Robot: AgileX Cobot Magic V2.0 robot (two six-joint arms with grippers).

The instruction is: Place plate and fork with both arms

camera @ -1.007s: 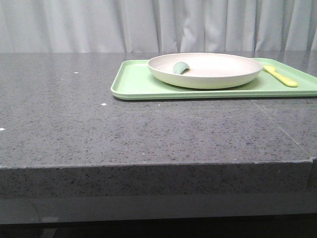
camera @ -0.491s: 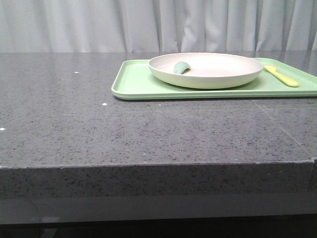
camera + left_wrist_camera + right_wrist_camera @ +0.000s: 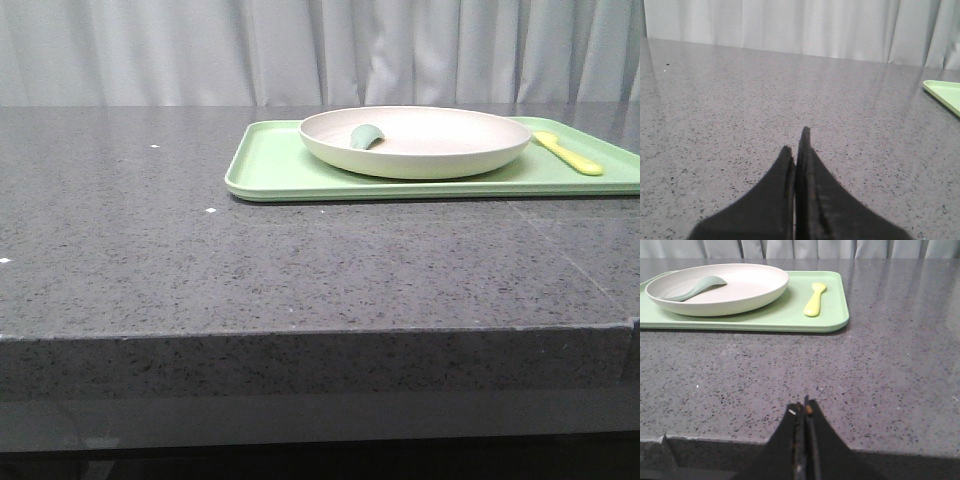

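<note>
Nothing on the desk (image 3: 300, 270) had shifted over the last second: the plate (image 3: 415, 140) sat on the green tray (image 3: 270, 165), fork (image 3: 567, 153) beside it, while left hand (image 3: 796, 150) and right hand (image 3: 805, 412) stayed pressed together, empty.

A dark grey speckled stone worktop (image 3: 300, 270) fills the scene, its thick front edge facing near. On its far right part lies a pale green tray (image 3: 262, 165), flat, with a low raised rim. A grey-green spoon (image 3: 366, 136) rests over the tray's left half. A light grey pleated curtain (image 3: 200, 50) hangs behind the worktop's far edge.
</note>
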